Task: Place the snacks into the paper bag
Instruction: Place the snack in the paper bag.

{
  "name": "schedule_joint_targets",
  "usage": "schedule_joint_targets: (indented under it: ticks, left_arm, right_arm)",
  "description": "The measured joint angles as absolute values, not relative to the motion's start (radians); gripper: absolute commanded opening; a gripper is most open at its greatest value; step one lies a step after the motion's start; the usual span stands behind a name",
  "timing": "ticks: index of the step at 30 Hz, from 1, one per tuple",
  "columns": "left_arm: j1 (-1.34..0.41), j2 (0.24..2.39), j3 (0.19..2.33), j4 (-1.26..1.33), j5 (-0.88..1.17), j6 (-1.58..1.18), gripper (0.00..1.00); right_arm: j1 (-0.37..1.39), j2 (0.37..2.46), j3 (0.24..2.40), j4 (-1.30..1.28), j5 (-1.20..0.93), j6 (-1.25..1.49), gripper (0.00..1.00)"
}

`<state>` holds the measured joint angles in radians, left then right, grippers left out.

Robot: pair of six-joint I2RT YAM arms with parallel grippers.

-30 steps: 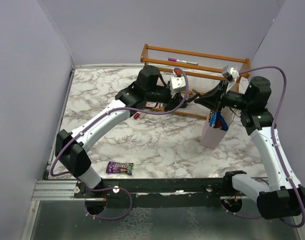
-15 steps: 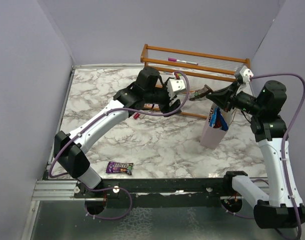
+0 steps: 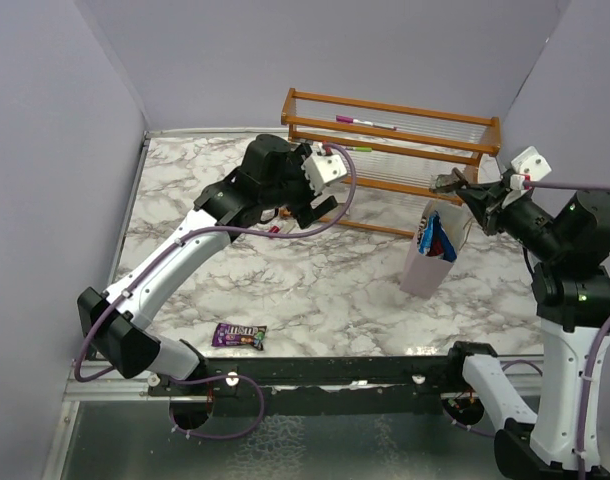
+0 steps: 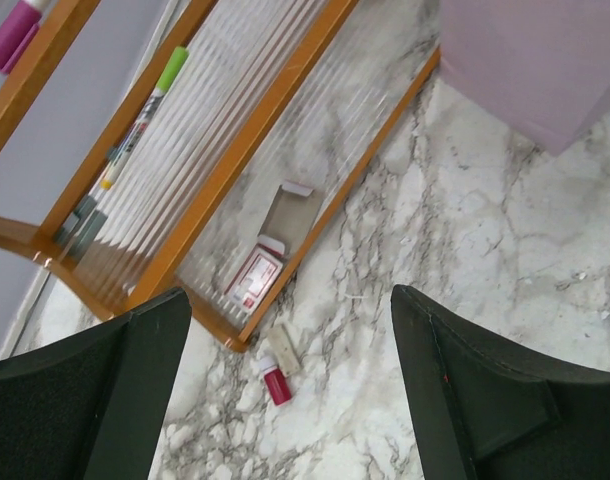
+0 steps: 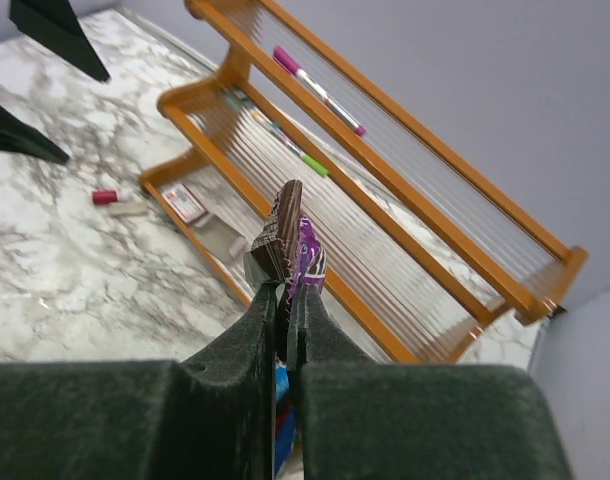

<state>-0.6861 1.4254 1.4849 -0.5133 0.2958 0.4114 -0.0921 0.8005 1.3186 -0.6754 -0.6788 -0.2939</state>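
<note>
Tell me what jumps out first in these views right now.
The right gripper, jaws shut, pinches a dark brown snack over the paper bag, which already holds a blue packet. A purple packet lies alone near the front. The left gripper hangs with jaws open by the wooden rack.

The left arm [image 3: 175, 262] and the right arm [image 3: 563, 345] have white shells on the long links and black round joints. A purple cable [image 3: 351, 186] loops along each. The left hand [image 4: 287, 300] has wide matte black fingers [image 4: 485, 390].
</note>
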Motion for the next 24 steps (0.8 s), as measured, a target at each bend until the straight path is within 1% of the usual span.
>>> schedule_joint_targets:
  ticks: [9,13,24]
  left_arm:
    - [-0.675,1.414,1.451,-0.528,0.244,0.448,0.84]
    - [-0.675,1.414,1.451,-0.531,0.242,0.454,0.84]
    - [-0.675,1.414,1.436,-0.531,0.239,0.467,0.84]
  right_arm:
    - [-0.114,0.736,1.353,-0.893,-0.624,-0.434,0.01]
    - [-0.12,0.722,1.346,-0.941,-0.616,-0.467,0.01]
    - [-0.12,0.828,1.321,-1.057,-0.593,-0.509,0.01]
